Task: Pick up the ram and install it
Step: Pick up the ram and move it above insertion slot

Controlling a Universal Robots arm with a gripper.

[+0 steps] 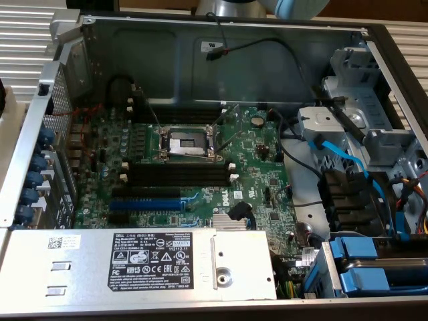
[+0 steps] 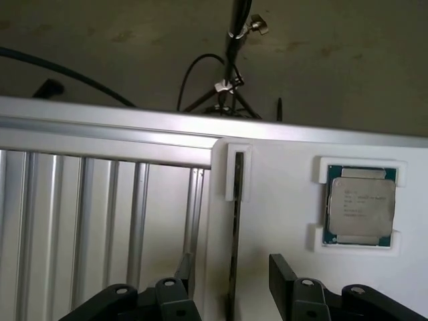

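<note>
My bench is a slatted aluminium tabletop (image 2: 80, 221) with a plain white board (image 2: 281, 221) lying on it, all lit pretty evenly with no harsh shadows. Past the table's far edge I see a dull brownish floor (image 2: 348, 60), a black tripod (image 2: 231, 87) and a dark cable (image 2: 67, 73) trailing across.

Soft even light, bright sheen on the aluminium rail (image 2: 154, 134), dim floor (image 2: 100, 40) beyond, white tray (image 2: 281, 214) evenly lit
</note>
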